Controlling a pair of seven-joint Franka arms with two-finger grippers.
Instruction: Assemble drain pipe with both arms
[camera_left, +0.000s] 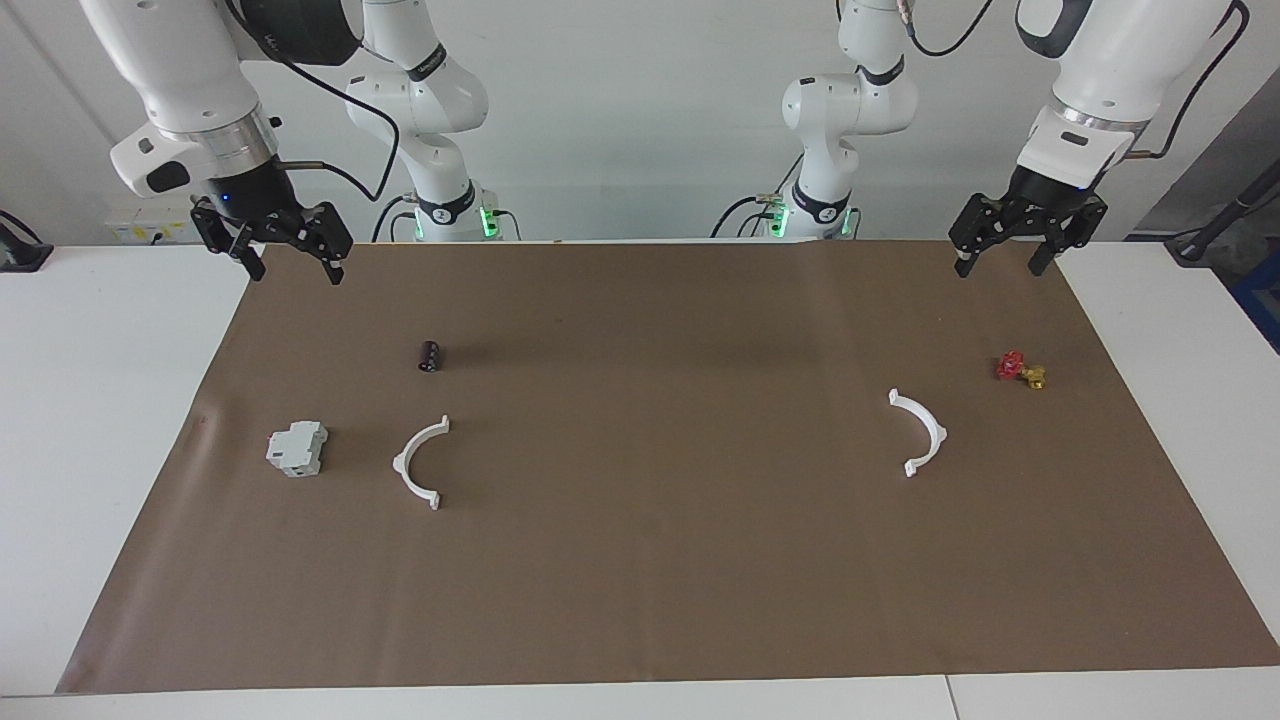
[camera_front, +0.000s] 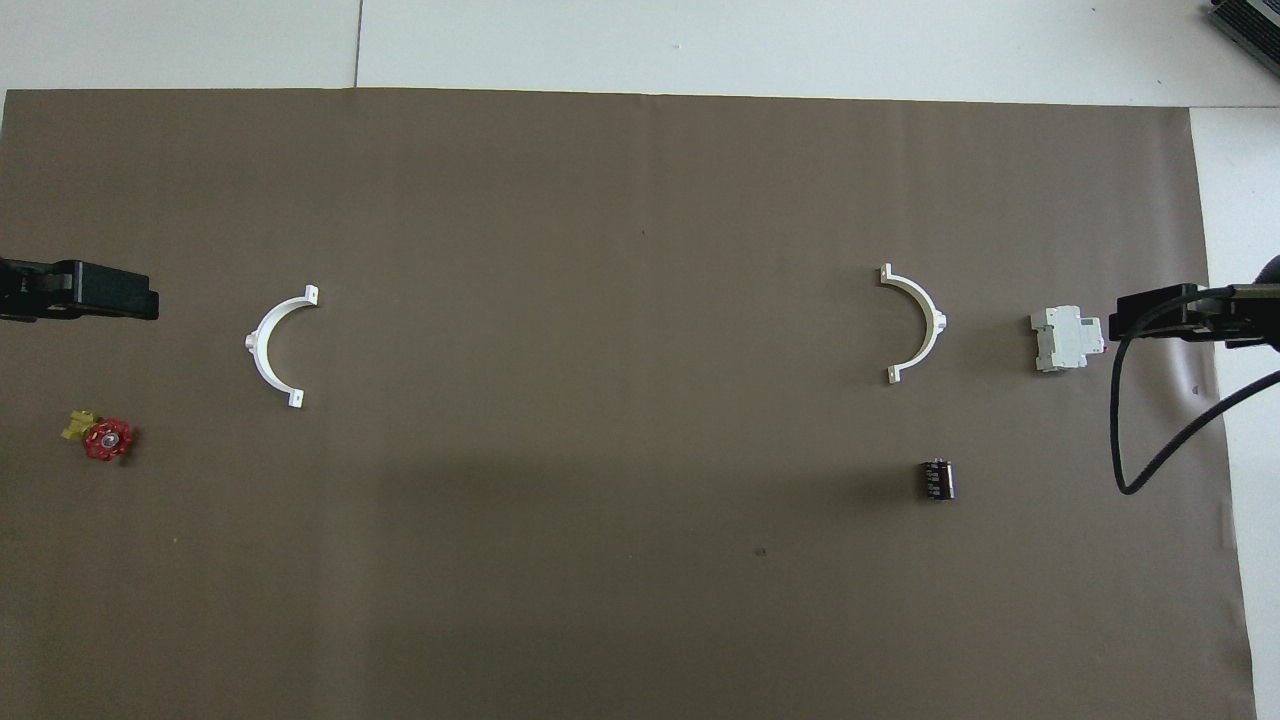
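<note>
So far nothing is assembled.

Facing view: the two halves of the drain pipe lie flat on the brown mat (camera_left: 640, 600), well apart. One half-ring (camera_left: 420, 463) sits just beside the grey block (camera_left: 298, 448), on the side away from the right arm's end of the table. The other half-ring (camera_left: 920, 431) lies near the red-and-gold valve (camera_left: 1021, 370), a little farther from the robots than it. A dark cylinder (camera_left: 430, 356) lies nearer to the robots than the grey block. The right gripper (camera_left: 290, 262) hangs over the mat's edge at the robots' end, fingers spread, holding nothing. The left gripper (camera_left: 1002, 258) hangs likewise over the corresponding corner, fingers apart and empty. Both arms appear to wait. Judgement: each pickup, the bringing together and the joining are all left to do.

Overhead view: this adds the ring geometry. The open sides of the half-rings face each other along the table, and each end tab shows plainly. The valve's red handwheel also reads clearly here. Only dark parts of the grippers enter at the frame edges, so gripper height and finger spread come from the facing view alone.
</note>
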